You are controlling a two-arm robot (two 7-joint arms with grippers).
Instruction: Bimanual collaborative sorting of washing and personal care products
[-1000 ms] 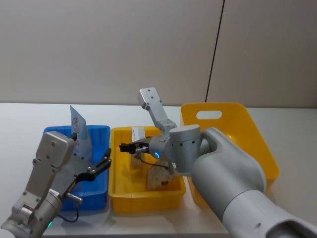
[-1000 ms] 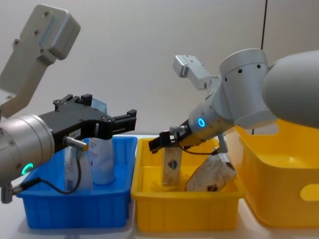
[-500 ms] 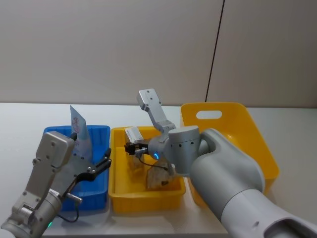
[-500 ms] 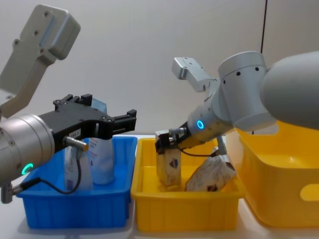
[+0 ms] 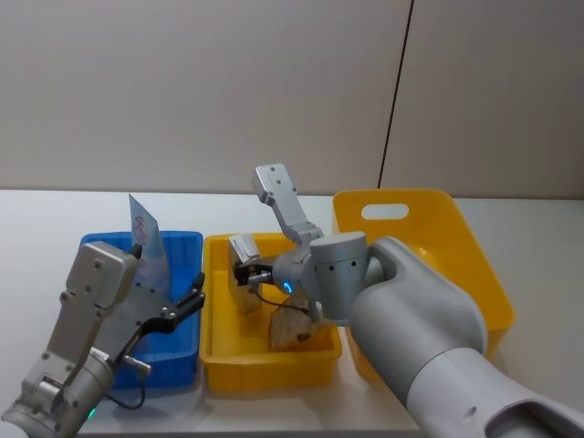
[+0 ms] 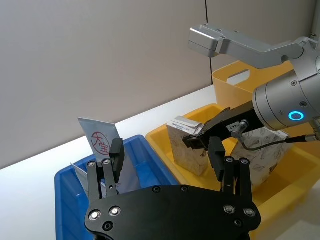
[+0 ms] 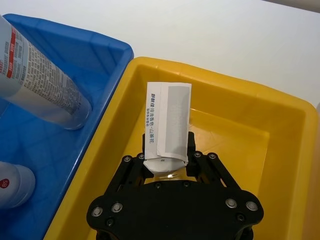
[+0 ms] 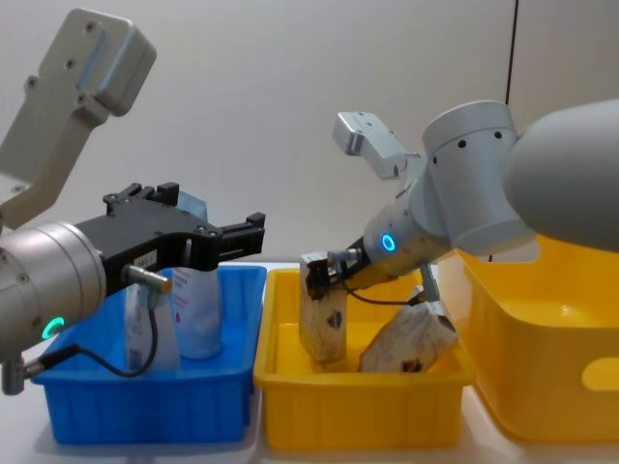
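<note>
Hands apart: right hand (image 8: 319, 275) low in middle yellow bin (image 8: 358, 418), tight on tilted box (image 8: 324, 327) (left hand (image 6: 165, 146) agape over blue bin (image 8: 145, 414)).

1. In the small yellow bin (image 5: 271, 377), a soft patterned pack (image 8: 406, 343) leans in the right half and blocks it.
2. The patterned box (image 8: 322, 324) stands just left of the pack. The right gripper (image 8: 324, 275) is clamped on its top, and the arm bars entry from the right.
3. The floor along this bin's left wall is bare.
4. In the blue bin (image 5: 173, 372), squeeze tubes (image 8: 198, 314) fill the far left. The left gripper (image 5: 187, 301) hovers over the right side, jaws spread.
5. The large yellow bin (image 5: 474, 265) is open on top, with the right arm over its near-left rim.
</note>
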